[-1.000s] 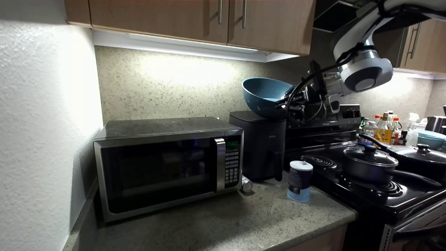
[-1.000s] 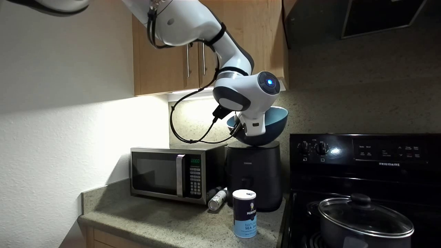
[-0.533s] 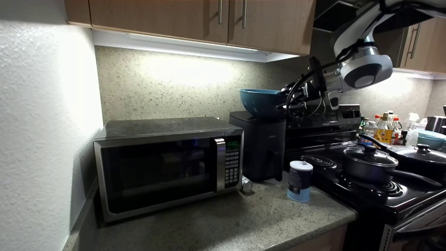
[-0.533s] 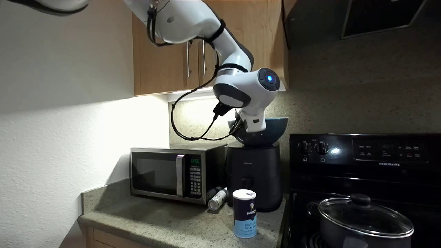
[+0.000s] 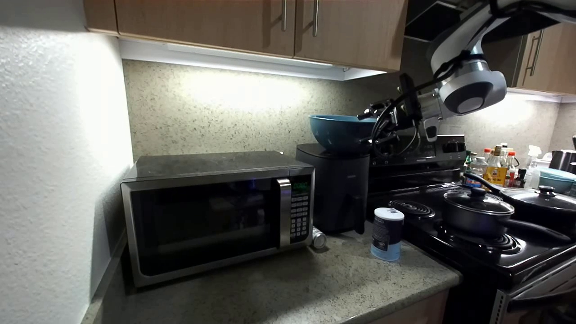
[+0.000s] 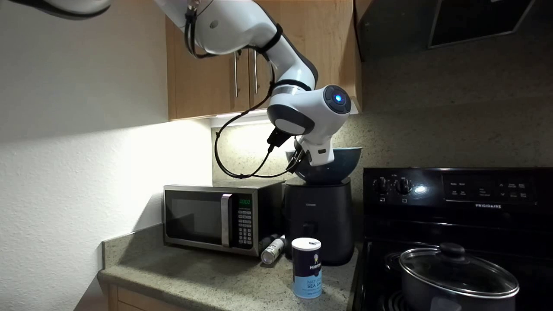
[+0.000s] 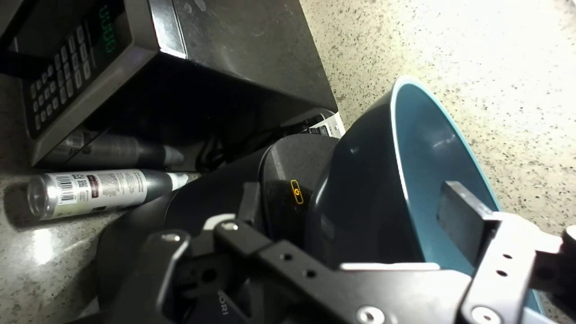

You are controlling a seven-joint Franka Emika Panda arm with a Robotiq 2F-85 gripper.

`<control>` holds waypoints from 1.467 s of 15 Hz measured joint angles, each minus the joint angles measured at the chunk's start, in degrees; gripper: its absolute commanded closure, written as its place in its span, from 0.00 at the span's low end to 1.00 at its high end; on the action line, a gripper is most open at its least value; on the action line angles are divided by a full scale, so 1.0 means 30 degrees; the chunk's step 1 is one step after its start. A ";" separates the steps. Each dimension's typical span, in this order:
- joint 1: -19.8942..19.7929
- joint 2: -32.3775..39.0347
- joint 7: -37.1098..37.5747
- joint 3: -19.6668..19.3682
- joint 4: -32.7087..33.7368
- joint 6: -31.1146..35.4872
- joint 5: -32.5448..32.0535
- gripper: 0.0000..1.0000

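Tipped a second ago, the blue mixing bowl [image 5: 337,135] has settled level atop the black air fryer [image 5: 333,193], overhanging its edge toward the stove [image 6: 414,216]. I see the jaws, now wide apart, one inside the bowl, one outside. Below, a Morton sea salt canister [image 6: 306,263] stands near the stove-side edge of the table [image 6: 207,276].

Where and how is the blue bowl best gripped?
Probably by the front of its rim, coming from the front, where the open gripper straddles that edge. The thin wall suits a pinch; the bowl sits mouth up on the black air fryer, and its rounded body looks too wide to span.
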 measured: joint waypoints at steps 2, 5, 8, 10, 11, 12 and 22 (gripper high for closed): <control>0.0000 0.0000 -0.0028 0.0008 0.0009 -0.0005 0.0000 0.00; 0.0000 0.0000 -0.0040 0.0011 0.0011 -0.0006 0.0000 0.00; 0.0000 0.0000 -0.0043 0.0013 0.0012 -0.0007 0.0000 0.00; 0.0000 0.0000 -0.0044 0.0013 0.0012 -0.0008 0.0000 0.00; 0.0000 0.0000 -0.0044 0.0013 0.0012 -0.0008 0.0000 0.00; 0.0000 0.0000 -0.0045 0.0014 0.0012 -0.0008 0.0000 0.00; -0.0018 -0.5033 -0.7281 -0.0024 -0.5888 0.0018 0.3604 0.00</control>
